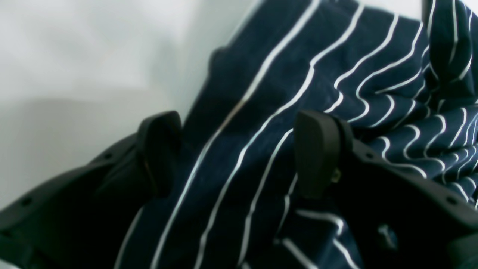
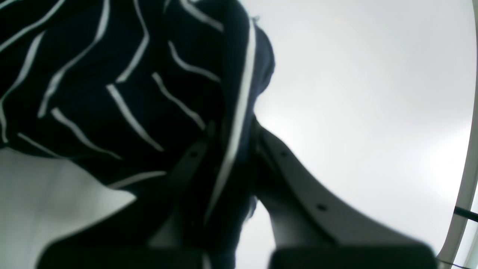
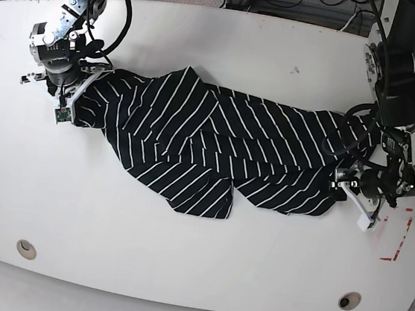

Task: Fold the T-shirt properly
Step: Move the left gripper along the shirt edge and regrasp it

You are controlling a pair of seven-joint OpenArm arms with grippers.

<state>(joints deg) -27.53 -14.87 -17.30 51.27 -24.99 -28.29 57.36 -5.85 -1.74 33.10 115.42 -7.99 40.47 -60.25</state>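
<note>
Right gripper [image 2: 227, 149] clamped on T-shirt [image 2: 123, 86]; left gripper [image 1: 239, 153] spread wide over cloth, gripping nothing.
Left wrist view: jaws well apart, the T-shirt [image 1: 336, 74] lying rumpled between and beyond them, white table [image 1: 74, 67] off to one side; pads not closed on fabric. Right wrist view: jaws together with a bunched striped edge pinched between them, rest of cloth hanging slack. Base view: T-shirt [image 3: 216, 145] stretched crumpled across the table [image 3: 179, 272] middle, right gripper [image 3: 66, 91] holding the end near the table's left edge, left gripper [image 3: 357, 188] at the other end near the right edge. Judging: light, soft, limp, no shape of its own, likely to sag and slide; best taken at hem or shoulder corners, pinching a single edge.
</note>
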